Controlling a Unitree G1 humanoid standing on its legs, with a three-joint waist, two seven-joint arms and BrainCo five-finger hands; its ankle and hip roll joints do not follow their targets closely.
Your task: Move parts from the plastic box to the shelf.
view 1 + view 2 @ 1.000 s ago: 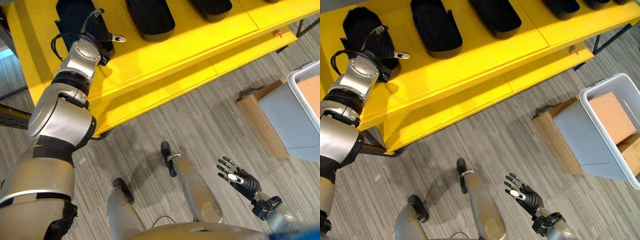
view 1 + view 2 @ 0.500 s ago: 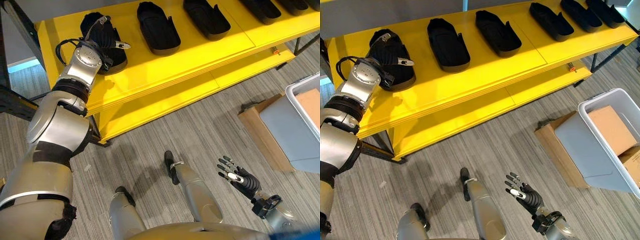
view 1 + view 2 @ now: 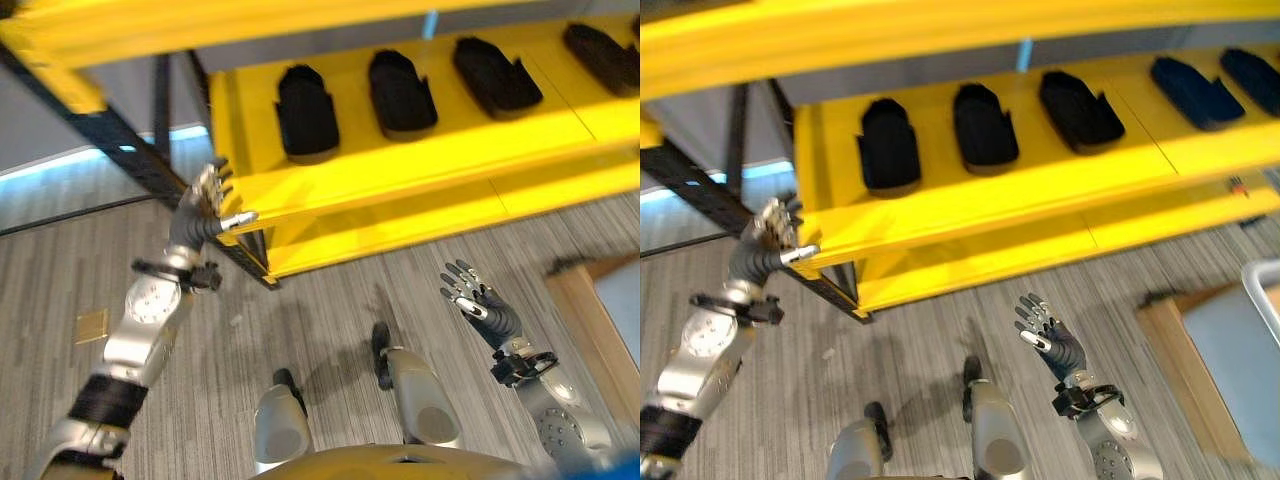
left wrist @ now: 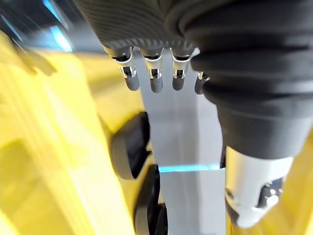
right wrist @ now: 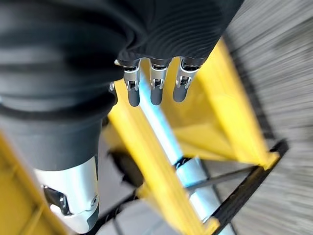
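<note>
Left eye view shows the yellow shelf (image 3: 440,150) running across the upper part of the scene, with a row of black parts lying on the board below its top one. The nearest three sit side by side and apart from each other: the leftmost black part (image 3: 305,113), the second black part (image 3: 402,92) and the third black part (image 3: 497,79), with a further part (image 3: 600,45) at the right edge. A lower yellow board (image 3: 420,225) runs beneath, and a dark metal post (image 3: 120,150) slants down at the shelf's left end.

The left hand (image 3: 203,203) is raised just beside the shelf's left corner, fingers straight and spread, thumb pointing toward the yellow edge; it holds nothing. In the left wrist view its fingers (image 4: 155,78) hang straight, with the black parts and the yellow board showing past them.

The right hand (image 3: 1048,334) is held over the grey striped floor (image 3: 910,340), well apart from the shelf, palm inward with fingers fanned wide and empty. The right wrist view shows the same straight fingers (image 5: 155,85).

At the right edge of the right eye view stands the plastic box (image 3: 1265,340), pale grey-white, with a brown cardboard piece (image 3: 1175,345) on the floor beside it.
</note>
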